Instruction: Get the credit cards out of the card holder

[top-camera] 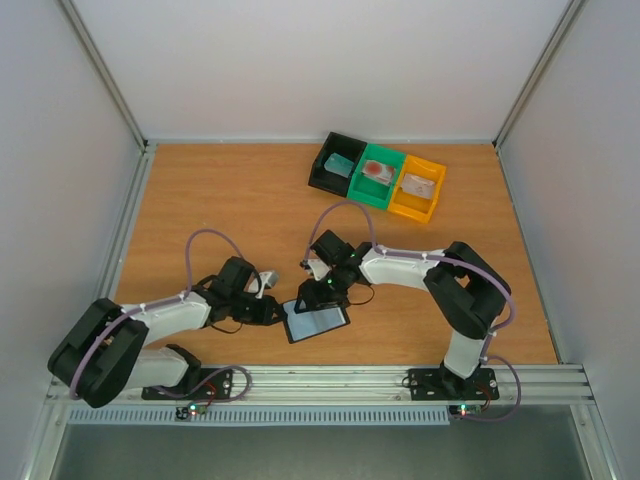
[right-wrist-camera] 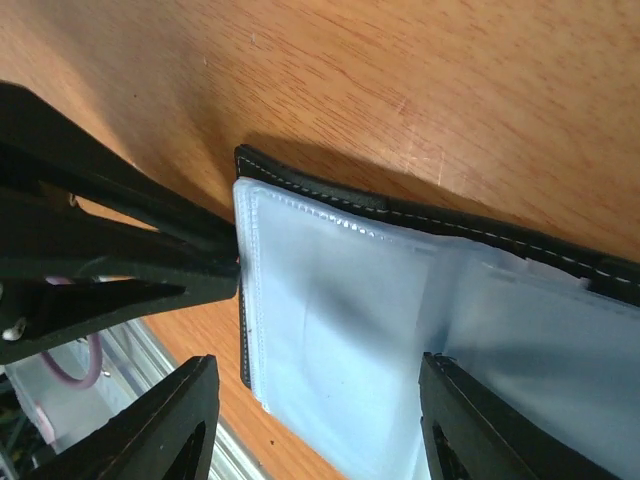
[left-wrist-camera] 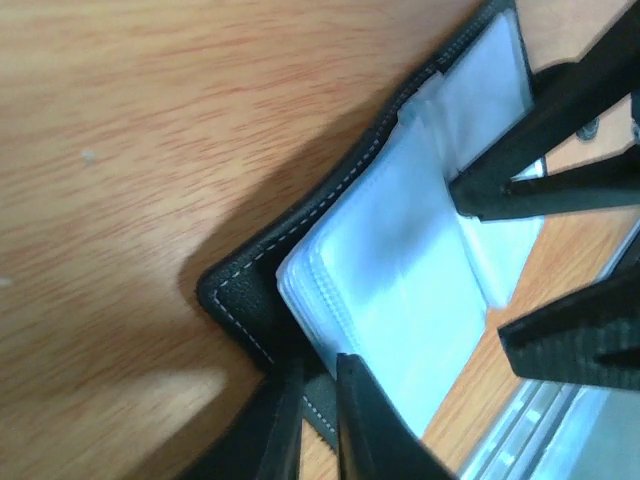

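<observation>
**Materials and shapes.** The card holder (top-camera: 317, 320) is a flat, book-style wallet lying open. Its cover is black and leather-like, with a line of pale stitching (left-wrist-camera: 250, 315) along the rim and a rounded corner. Inside is a stack of glossy, translucent blue-grey sleeves (left-wrist-camera: 400, 290), rectangular with welded seams. No card shows in the sleeves on view. At the far side stand three box-shaped plastic trays, touching in a row. The black tray (top-camera: 325, 182) holds a teal-blue card (top-camera: 341, 163), the green tray (top-camera: 372, 197) a red/pink card (top-camera: 377, 171), and the orange tray (top-camera: 412, 210) a whitish card (top-camera: 419, 184).

**Surface and room.** The worktop (top-camera: 230, 200) is wood-grain laminate in a warm orange-brown, smooth with faint scuffs. Plain white walls (top-camera: 300, 60) enclose it on three sides, with aluminium posts at the corners. A ribbed aluminium rail (top-camera: 330, 380) along the near edge carries both arm bases. The card holder sits close to this edge, between the two grippers and well apart from the trays.

**Grippers.** The left gripper (top-camera: 278, 311) is at the holder's left edge. Its black fingers (left-wrist-camera: 365, 425) are drawn almost together, pinching the cover's rim near the corner. The right gripper (top-camera: 318, 293) hangs over the open holder from the far side, its jaws spread wide and grasping nothing. Its fingers (right-wrist-camera: 190, 420) straddle the sleeves. One tip appears to rest on the top sleeve, though I cannot tell whether it presses down.
</observation>
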